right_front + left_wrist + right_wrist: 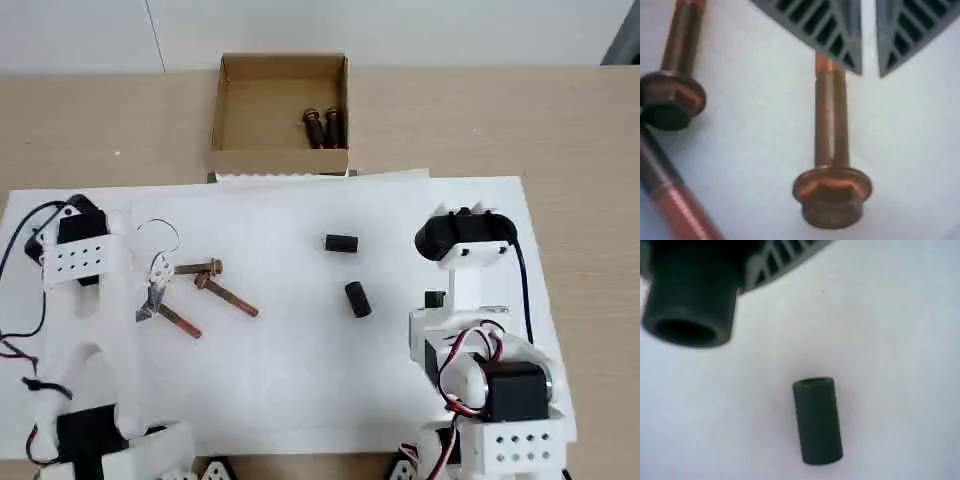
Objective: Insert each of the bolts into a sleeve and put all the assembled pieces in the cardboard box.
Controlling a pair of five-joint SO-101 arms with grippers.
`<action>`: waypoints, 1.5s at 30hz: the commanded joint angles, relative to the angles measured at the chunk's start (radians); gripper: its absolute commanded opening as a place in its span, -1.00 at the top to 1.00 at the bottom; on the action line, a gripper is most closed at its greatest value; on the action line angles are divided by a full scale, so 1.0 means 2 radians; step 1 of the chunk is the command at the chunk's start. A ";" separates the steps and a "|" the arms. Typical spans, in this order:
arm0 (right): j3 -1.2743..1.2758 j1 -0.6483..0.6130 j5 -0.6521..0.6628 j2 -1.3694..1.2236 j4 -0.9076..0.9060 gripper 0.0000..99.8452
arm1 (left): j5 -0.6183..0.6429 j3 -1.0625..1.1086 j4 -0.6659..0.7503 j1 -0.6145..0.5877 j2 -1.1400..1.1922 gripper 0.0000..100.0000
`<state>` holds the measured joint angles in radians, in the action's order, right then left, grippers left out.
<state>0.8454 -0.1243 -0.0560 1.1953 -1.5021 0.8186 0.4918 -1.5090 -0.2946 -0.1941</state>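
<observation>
Jaws of the left gripper [869, 67], barely parted, hover empty over a copper-coloured flanged hex bolt [831, 165] at nine o'clock; right gripper [747, 267] clamps a black cylindrical sleeve [690, 305] at three o'clock.

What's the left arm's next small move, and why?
Probably nudge the left gripper sideways until the shaft of the bolt sits in the gap between its jaws. The jaws stand open, but the shaft's tip lies under one finger, not between the two, so closing now would likely miss it.
</observation>
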 commanded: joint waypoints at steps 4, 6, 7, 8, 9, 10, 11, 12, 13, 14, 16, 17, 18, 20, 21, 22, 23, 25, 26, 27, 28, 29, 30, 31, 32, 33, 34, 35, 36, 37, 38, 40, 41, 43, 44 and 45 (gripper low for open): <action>-0.002 0.003 -0.026 0.007 0.011 0.99 | 0.001 -0.002 0.037 -0.006 0.017 0.97; -0.002 0.001 -0.034 0.007 0.011 0.99 | 0.001 -0.002 0.046 -0.005 0.024 0.92; -0.002 0.001 -0.034 0.007 0.011 0.99 | 0.000 -0.003 0.049 -0.005 0.026 0.88; -0.002 0.001 -0.034 0.007 0.010 0.99 | 0.000 -0.003 0.049 -0.004 0.028 0.83; -0.002 0.003 -0.034 0.007 0.010 0.99 | 0.000 -0.004 0.049 -0.004 0.029 0.79; -0.002 0.003 -0.034 0.007 0.010 0.99 | 0.000 -0.004 0.049 -0.004 0.029 0.76; -0.002 0.003 -0.034 0.007 0.010 0.99 | 0.000 -0.004 0.049 -0.004 0.029 0.73; -0.002 0.003 -0.034 0.007 0.010 0.99 | 0.000 -0.004 0.049 -0.004 0.029 0.73; -0.002 0.003 -0.034 0.007 0.010 0.99 | 0.000 -0.003 0.049 -0.004 0.029 0.73; -0.002 0.003 -0.034 0.007 0.010 0.99 | 0.000 -0.002 0.049 -0.005 0.029 0.73; -0.002 0.003 -0.034 0.007 0.010 0.99 | 0.000 0.001 0.049 -0.005 0.030 0.73; -0.002 0.003 -0.034 0.007 0.010 0.99 | 0.000 0.005 0.052 -0.005 0.030 0.73; -0.002 0.003 -0.034 0.007 0.010 0.99 | 0.000 0.011 0.059 -0.005 0.030 0.73; -0.002 0.003 -0.034 0.007 0.010 0.99 | 0.000 0.028 0.078 -0.006 0.030 0.73; -0.002 0.003 -0.034 0.007 0.010 0.99 | 0.000 0.036 0.089 -0.006 0.030 0.73; -0.002 0.003 -0.034 0.007 0.010 0.99 | 0.000 0.046 0.100 -0.006 0.030 0.73; -0.002 0.003 -0.034 0.007 0.010 0.99 | 0.000 0.053 0.110 -0.006 0.030 0.73; -0.002 0.003 -0.034 0.006 0.010 0.99 | 0.000 0.066 0.130 -0.006 0.030 0.73; -0.002 0.003 -0.034 0.006 0.010 0.99 | 0.000 0.070 0.137 -0.007 0.030 0.73; -0.002 0.003 -0.034 0.006 0.010 0.99 | 0.000 0.073 0.144 -0.007 0.030 0.74; -0.002 0.003 -0.034 0.006 0.010 0.99 | 0.000 0.075 0.150 -0.007 0.030 0.76; -0.002 0.003 -0.034 0.006 0.010 0.99 | 0.000 0.075 0.153 -0.007 0.030 0.80; -0.002 0.003 -0.034 0.006 0.010 0.99 | 0.000 0.075 0.157 -0.009 0.030 0.85; -0.002 0.003 -0.034 0.006 0.010 0.99 | 0.001 0.075 0.161 -0.012 0.030 0.91; -0.002 0.003 -0.034 0.006 0.010 0.99 | 0.001 0.075 0.166 -0.015 0.030 0.97; -0.002 0.003 -0.034 0.006 0.010 0.99 | 0.001 0.078 0.172 -0.021 0.030 1.00; -0.002 0.003 -0.034 0.006 0.010 0.99 | 0.001 0.081 0.180 -0.024 0.030 0.98; -0.002 0.003 -0.034 0.006 0.010 0.99 | 0.000 0.084 0.184 -0.025 0.030 0.98; -0.002 0.003 -0.034 0.006 0.010 0.99 | 0.000 0.088 0.186 -0.025 0.030 0.99; -0.002 0.003 -0.034 0.006 0.010 0.99 | 0.000 0.089 0.185 -0.025 0.029 0.99; -0.002 0.003 -0.034 0.007 0.010 0.99 | 0.000 0.089 0.183 -0.024 0.028 0.99; -0.005 0.002 -0.034 0.010 0.010 0.99 | 0.000 0.088 0.183 -0.022 0.025 0.99; -0.010 0.001 -0.034 0.010 0.010 0.99 | 0.000 0.086 0.180 -0.022 0.025 0.99; -0.028 0.000 -0.034 0.010 0.007 0.99 | 0.000 0.070 0.158 -0.021 0.025 0.99; -0.039 0.000 -0.034 0.010 0.007 0.99 | 0.000 0.059 0.140 -0.021 0.025 0.99; -0.051 0.000 -0.034 0.010 0.007 0.99 | -0.001 0.046 0.125 -0.019 0.025 0.99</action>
<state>0.8347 -0.1258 -0.1174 1.2029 -1.5021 0.8232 0.6483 -1.1899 -0.3330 -0.1312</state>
